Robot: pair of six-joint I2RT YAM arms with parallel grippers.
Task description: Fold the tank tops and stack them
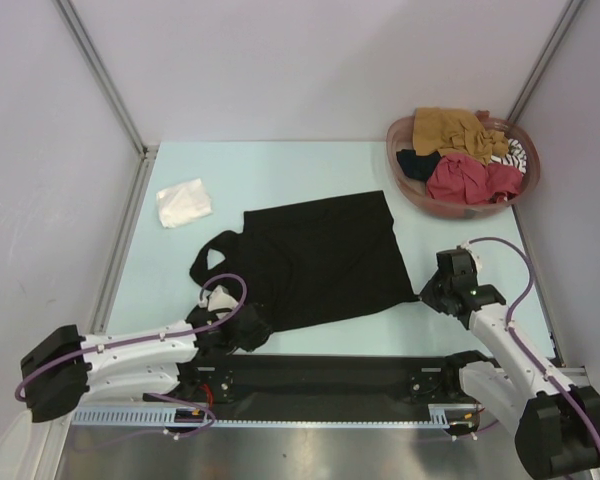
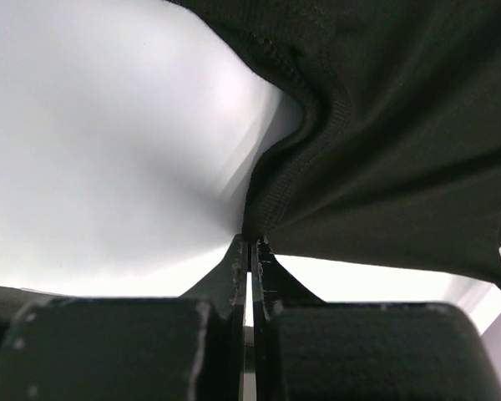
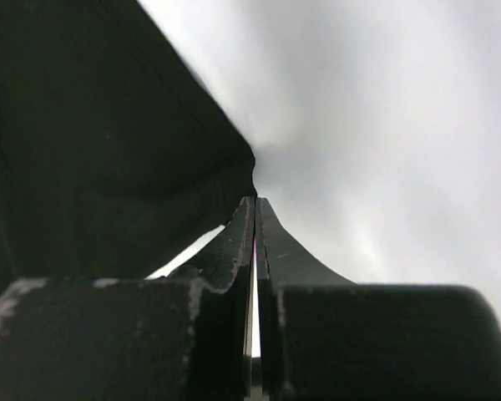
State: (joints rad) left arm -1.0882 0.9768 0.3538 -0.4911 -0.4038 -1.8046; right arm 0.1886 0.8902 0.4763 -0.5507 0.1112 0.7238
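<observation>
A large black tank top (image 1: 320,262) lies spread flat on the pale table, straps to the left. My left gripper (image 1: 242,330) is shut on its near left edge; the left wrist view shows the jaws (image 2: 252,242) pinching the black hem (image 2: 334,159). My right gripper (image 1: 432,292) is shut on its near right corner; the right wrist view shows the jaws (image 3: 255,200) closed on black cloth (image 3: 108,142). A folded white tank top (image 1: 184,202) lies at the far left. Mustard-brown (image 1: 452,128), red (image 1: 470,180) and striped (image 1: 512,155) tops lie in the basket.
The round reddish-brown basket (image 1: 408,185) stands at the far right corner by the right wall. A metal rail (image 1: 120,245) runs along the table's left side. The black base bar (image 1: 330,380) lies along the near edge between the arms.
</observation>
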